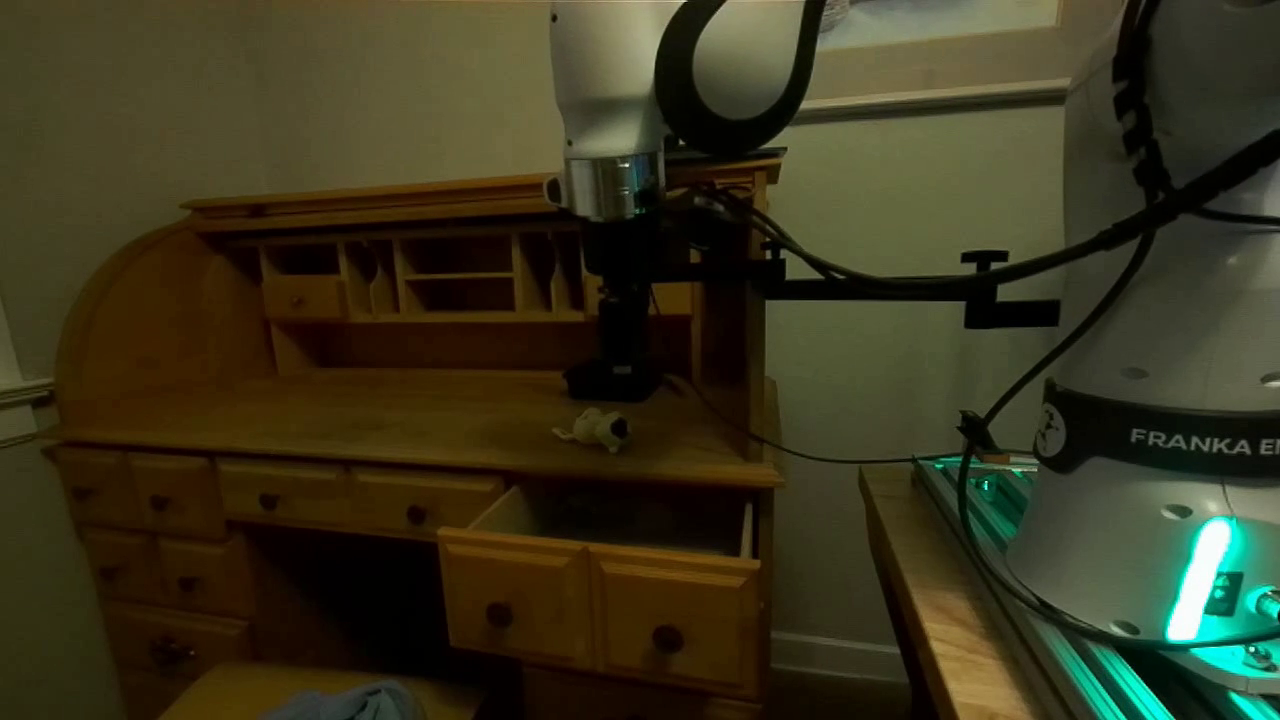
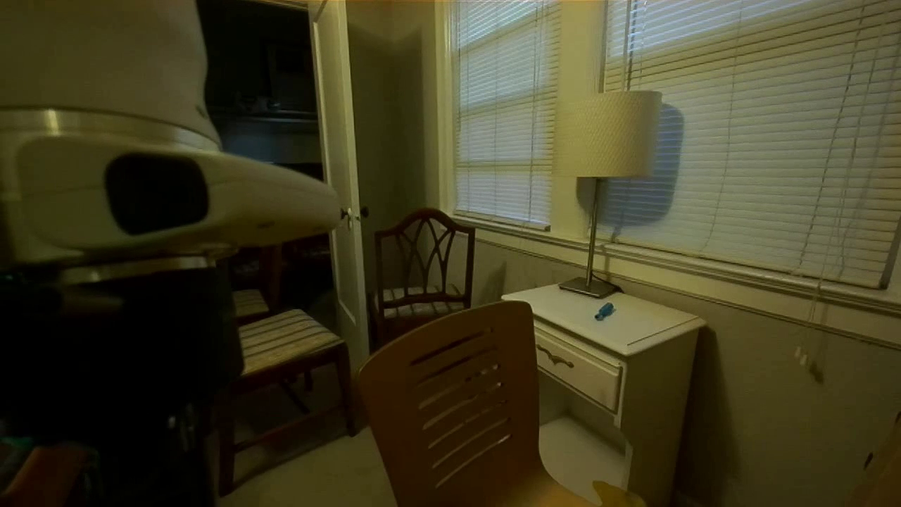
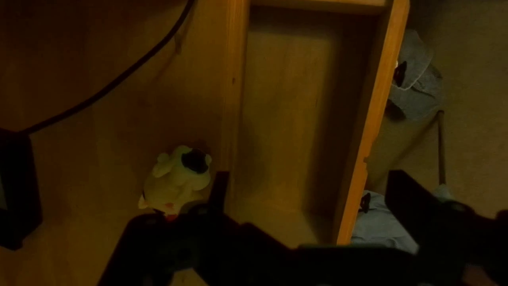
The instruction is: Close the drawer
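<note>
deskdude: ok so where's the drawer point(image 1: 600, 612) at?

me: Right-hand end of the desk point(image 1: 430, 348) in an exterior view, pulled out just under the surface point(image 1: 400, 415). Two-panel front and all. The wrist view looks down into its wooden inside.

deskdude: and how's your grip looking?

me: My fingers point(image 3: 412, 206) are spread wide, so released. In the wrist view they're just dark shapes with a big gap between them.

deskdude: what else is up there?

me: Some whitish toy animal point(image 1: 600, 428) with a dark patch at one end, lying near the front edge, just beside the drawer. Farther back there's a black box point(image 3: 20, 194) with a cable point(image 3: 107, 90) coming off it.
</note>
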Controlling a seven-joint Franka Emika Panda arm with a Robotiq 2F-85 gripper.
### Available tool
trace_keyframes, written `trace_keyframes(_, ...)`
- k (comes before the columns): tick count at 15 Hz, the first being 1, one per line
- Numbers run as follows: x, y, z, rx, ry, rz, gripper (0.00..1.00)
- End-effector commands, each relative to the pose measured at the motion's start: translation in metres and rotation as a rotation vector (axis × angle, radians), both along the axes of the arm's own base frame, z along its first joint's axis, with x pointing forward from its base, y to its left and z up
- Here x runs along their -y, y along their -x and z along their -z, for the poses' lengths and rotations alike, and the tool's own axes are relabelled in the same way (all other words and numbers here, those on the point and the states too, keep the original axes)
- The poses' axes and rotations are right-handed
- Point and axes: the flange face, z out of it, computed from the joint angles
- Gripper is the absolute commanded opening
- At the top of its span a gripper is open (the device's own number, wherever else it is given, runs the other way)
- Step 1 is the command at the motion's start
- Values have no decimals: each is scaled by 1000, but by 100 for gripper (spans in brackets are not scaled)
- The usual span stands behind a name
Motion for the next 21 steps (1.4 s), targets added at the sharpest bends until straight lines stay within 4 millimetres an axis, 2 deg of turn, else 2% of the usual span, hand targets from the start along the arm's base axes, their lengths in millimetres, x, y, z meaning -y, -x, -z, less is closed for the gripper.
trace_keyframes(1,0,-17,22,57,-77,-99,100)
trace_keyframes(3,-11,-26,38,108,-116,-194,100)
trace_keyframes(6,-30,-36,74,126,-177,-297,100)
trace_keyframes(9,-46,-44,106,53,-218,-298,100)
trace_keyframes(10,-39,-31,87,92,-198,-294,100)
trace_keyframes(12,-46,-37,102,65,-216,-296,100)
trace_keyframes(15,-47,-42,106,62,-217,-296,100)
trace_keyframes(19,-29,-45,111,70,-206,-245,100)
trace_keyframes(21,-27,-43,116,67,-214,-231,100)
